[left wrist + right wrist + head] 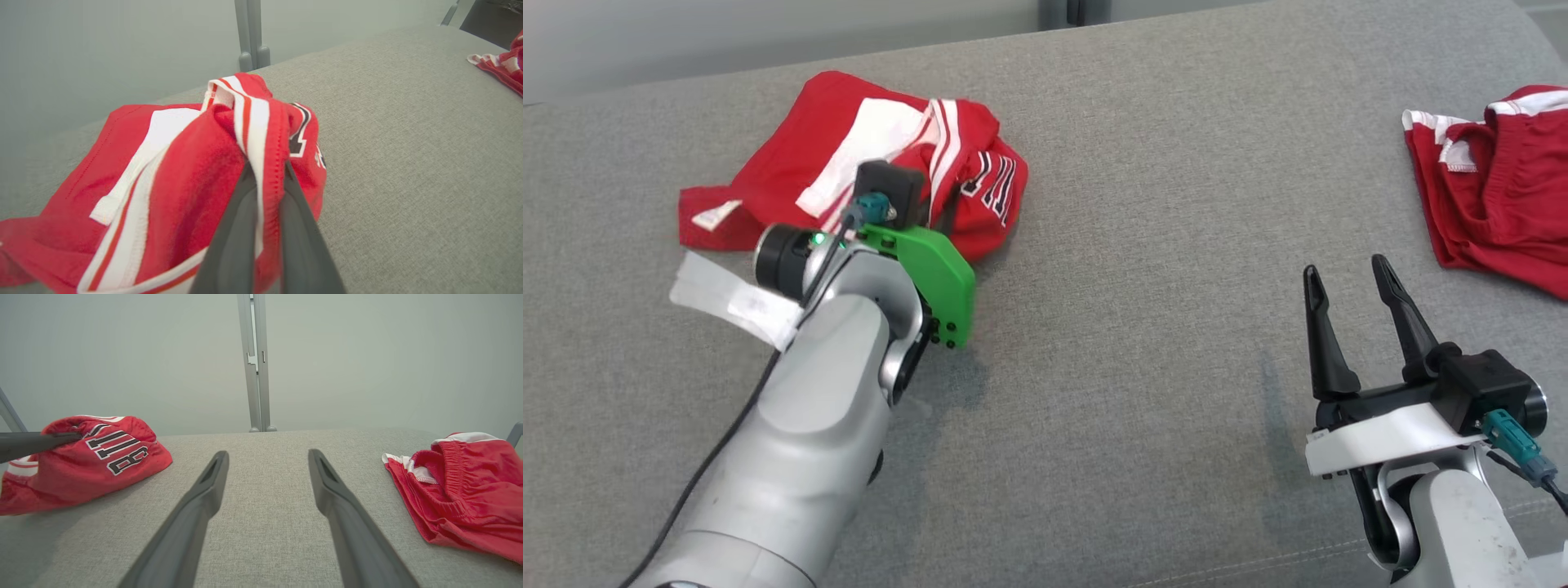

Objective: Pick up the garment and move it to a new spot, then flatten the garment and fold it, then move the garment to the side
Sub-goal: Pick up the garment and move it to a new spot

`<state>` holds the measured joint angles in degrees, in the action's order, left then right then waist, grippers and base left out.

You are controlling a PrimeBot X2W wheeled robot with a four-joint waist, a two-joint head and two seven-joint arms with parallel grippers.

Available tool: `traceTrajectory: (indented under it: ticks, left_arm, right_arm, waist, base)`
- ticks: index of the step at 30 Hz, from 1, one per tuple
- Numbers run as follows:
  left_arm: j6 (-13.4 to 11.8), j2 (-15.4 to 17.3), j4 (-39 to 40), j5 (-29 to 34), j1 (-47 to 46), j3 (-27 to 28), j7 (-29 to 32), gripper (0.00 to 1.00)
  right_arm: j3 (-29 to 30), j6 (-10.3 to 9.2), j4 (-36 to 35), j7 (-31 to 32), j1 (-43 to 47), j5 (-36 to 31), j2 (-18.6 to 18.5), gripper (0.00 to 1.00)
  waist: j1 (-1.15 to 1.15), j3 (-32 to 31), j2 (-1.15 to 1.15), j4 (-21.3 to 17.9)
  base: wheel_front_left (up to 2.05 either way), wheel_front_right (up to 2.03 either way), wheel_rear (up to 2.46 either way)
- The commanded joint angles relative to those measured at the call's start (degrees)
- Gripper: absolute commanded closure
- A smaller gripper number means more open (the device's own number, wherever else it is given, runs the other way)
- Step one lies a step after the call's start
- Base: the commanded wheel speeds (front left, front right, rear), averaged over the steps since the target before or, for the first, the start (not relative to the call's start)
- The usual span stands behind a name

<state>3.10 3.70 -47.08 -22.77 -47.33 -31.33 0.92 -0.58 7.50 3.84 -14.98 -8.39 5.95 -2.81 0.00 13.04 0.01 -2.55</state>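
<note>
Your left gripper point(266, 173) is clamped on the striped hem point(258, 130) of the red garment point(792, 155), bunched far left on the grey fabric surface point(1143, 204). Right gripper point(1346, 271) wide open, empty, near right. Cloth looks light and limp, should drape; I'd take hems or corners.

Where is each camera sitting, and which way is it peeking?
Head view: up on the head, looking down at the grey cushion; shows the left forearm and the open right pincer.
Left wrist view: on the left wrist, looking along the left pincer, shut on the striped edge of the red garment.
Right wrist view: on the right wrist, looking along its open fingers across the cushion toward the pale wall.
Shared: both wrist views show the garment and the red shorts.
</note>
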Motion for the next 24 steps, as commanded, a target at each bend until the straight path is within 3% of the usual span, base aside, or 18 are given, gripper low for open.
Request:
traceTrajectory:
  ticks: [1,7,13,15,16,17,24]
  left_arm:
    - [-0.5,-0.1,-0.9,-1.0,0.9,-0.2,-0.7,1.00]
    - [-2.1,-0.8,-1.1,-9.5,4.2,-7.0,-3.8,1.00]
    - [-6.9,-0.7,1.8,-18.4,4.2,-15.9,-7.5,1.00]
    - [-8.2,-0.7,2.3,-21.2,4.1,-18.8,-8.9,0.53]
    - [-8.6,-0.8,3.0,-23.0,4.0,-20.0,-9.8,0.13]
    - [-8.8,-0.8,3.6,-24.5,4.0,-21.3,-10.5,0.00]
    - [-9.2,-0.7,7.1,-34.0,2.6,-29.4,-14.5,0.00]
  right_arm:
    - [-0.1,-0.02,0.2,-0.2,0.2,0.2,-0.2,0.00]
    - [-1.3,-0.02,0.4,-0.3,-0.8,1.0,-0.2,0.00]
    - [-2.0,-0.02,0.8,-0.3,-1.2,1.1,-0.2,0.00]
    - [-2.4,-0.02,1.0,-0.3,-1.3,1.1,-0.2,0.00]
    - [-2.5,-0.02,1.1,-0.3,-1.2,1.2,-0.2,0.00]
    - [-2.6,-0.02,1.2,-0.3,-1.2,1.3,-0.2,0.00]
    - [-2.0,-0.02,1.8,-0.3,-0.7,1.4,-0.2,0.00]
  waist:
    - [0.00,0.0,-0.01,-0.8]
    - [0.00,0.5,-0.01,-3.3]
    - [0.00,0.5,-0.01,-5.0]
    - [0.00,0.2,-0.01,-5.5]
    - [0.00,0.1,-0.01,-5.7]
    - [0.00,0.0,-0.01,-5.8]
    - [0.00,-1.3,-0.01,-5.4]
  base:
    - [0.00,0.00,0.00]
    - [0.00,0.00,0.00]
    - [0.00,0.00,0.00]
    - [0.00,0.00,0.00]
    - [0.00,0.00,0.00]
    - [0.00,0.00,0.00]
    - [0.00,0.00,0.00]
